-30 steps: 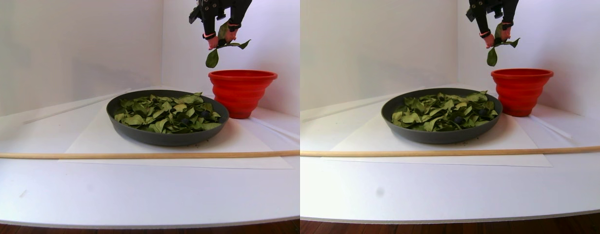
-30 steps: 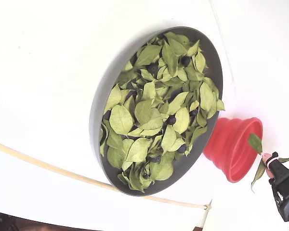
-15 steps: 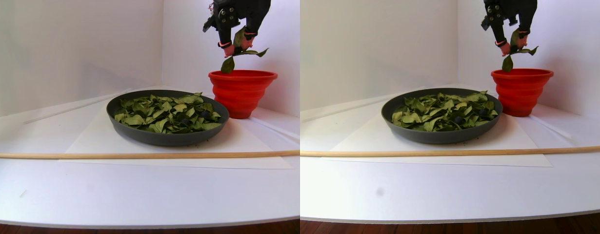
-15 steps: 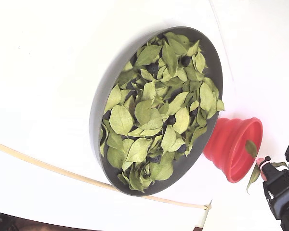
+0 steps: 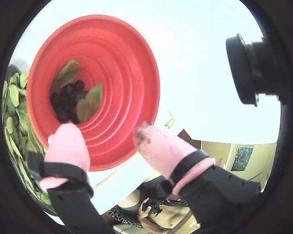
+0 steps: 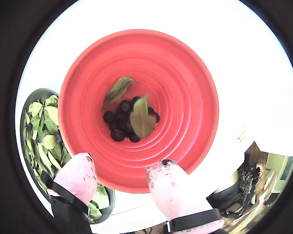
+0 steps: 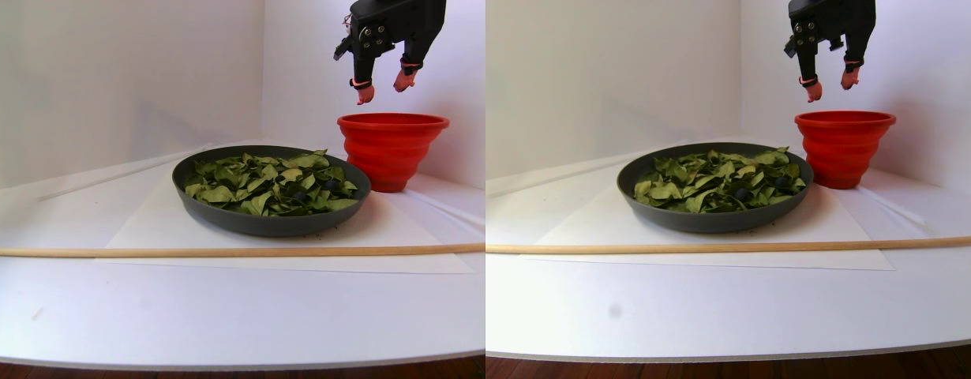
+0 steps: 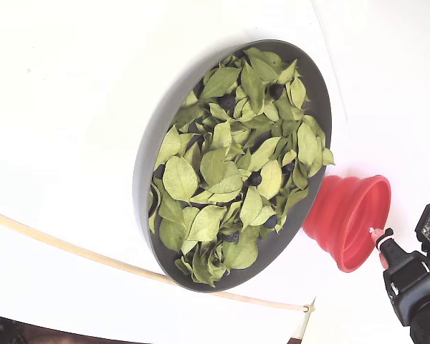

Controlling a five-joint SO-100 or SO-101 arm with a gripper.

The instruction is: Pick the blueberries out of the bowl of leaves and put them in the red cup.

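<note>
Jaws are partly open and empty, with the red cup (image 6: 139,109) right below, blueberries (image 6: 121,121) plus two leaves (image 6: 142,117) inside. Next grab, I'd pinch berries only from the bowl (image 7: 268,223) beside.

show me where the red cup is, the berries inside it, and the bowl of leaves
red cup (image 6: 195,105): a wrist view, on its ribbed inner wall.
blueberries (image 6: 118,134): same wrist view, on a dark berry at the cup's bottom.
bowl (image 8: 145,161): fixed view, on its bare grey rim, left of the leaves.
</note>
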